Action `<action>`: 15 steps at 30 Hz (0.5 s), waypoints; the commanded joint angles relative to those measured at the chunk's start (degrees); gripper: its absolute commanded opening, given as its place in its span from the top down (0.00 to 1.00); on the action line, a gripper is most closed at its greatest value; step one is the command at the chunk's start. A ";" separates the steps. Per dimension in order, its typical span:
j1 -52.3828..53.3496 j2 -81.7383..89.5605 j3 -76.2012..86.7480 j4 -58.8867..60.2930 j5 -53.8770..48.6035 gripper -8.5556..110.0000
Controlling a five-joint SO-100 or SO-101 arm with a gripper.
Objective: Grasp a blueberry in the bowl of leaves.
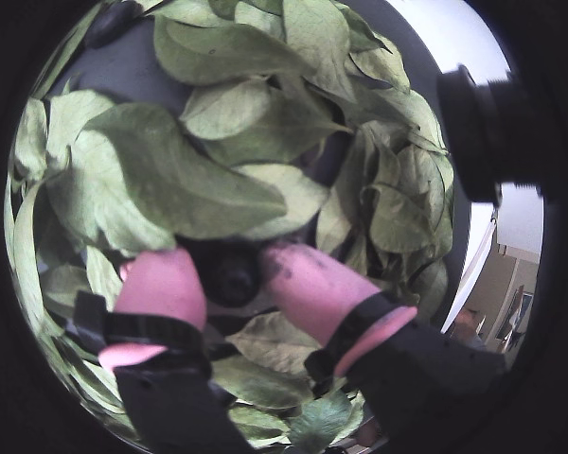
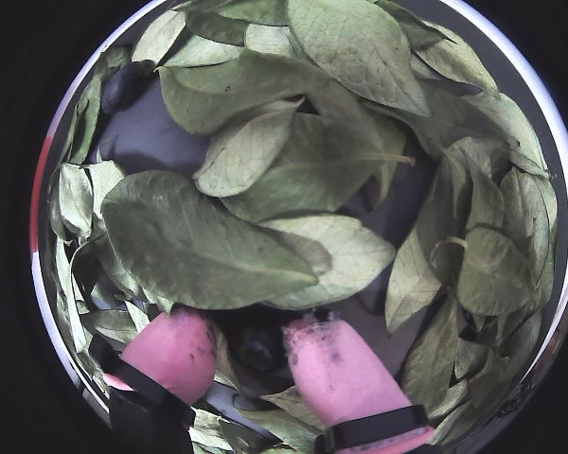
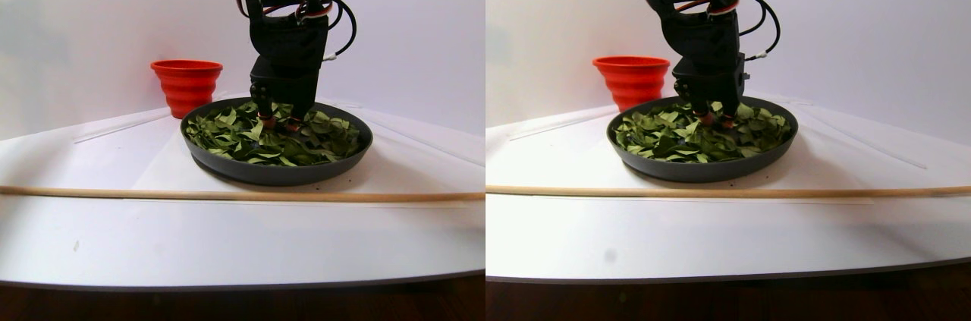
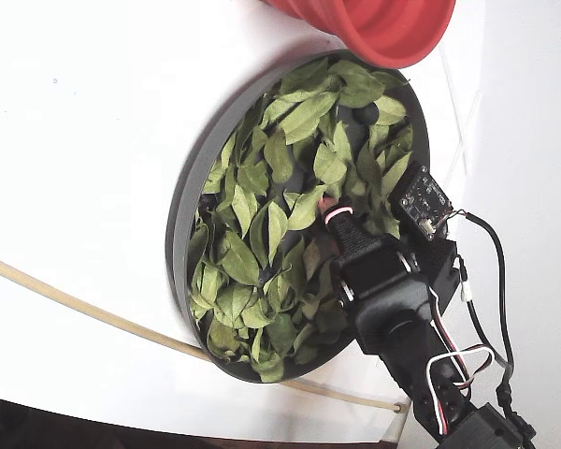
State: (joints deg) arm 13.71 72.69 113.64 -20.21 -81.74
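Between claw (image 2: 254,348) fingertips, round blueberry (image 2: 257,348) sits.

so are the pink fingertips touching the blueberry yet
Cannot tell. In both wrist views the blueberry sits between the pink fingertips of the gripper, but shadow hides whether they press it. The fixed view shows no berry there.

The blueberry (image 1: 229,270), a small round blue-black berry, sits between the claw's (image 1: 225,276) pink fingertips (image 2: 175,345), half under a large leaf. The bowl of leaves (image 3: 267,172), dark grey, shallow and heaped with green leaves, lies directly beneath the claw.
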 commanded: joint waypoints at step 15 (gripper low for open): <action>0.44 1.32 1.58 -1.23 -0.53 0.85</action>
State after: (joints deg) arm 13.71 72.51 114.70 -21.01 -81.74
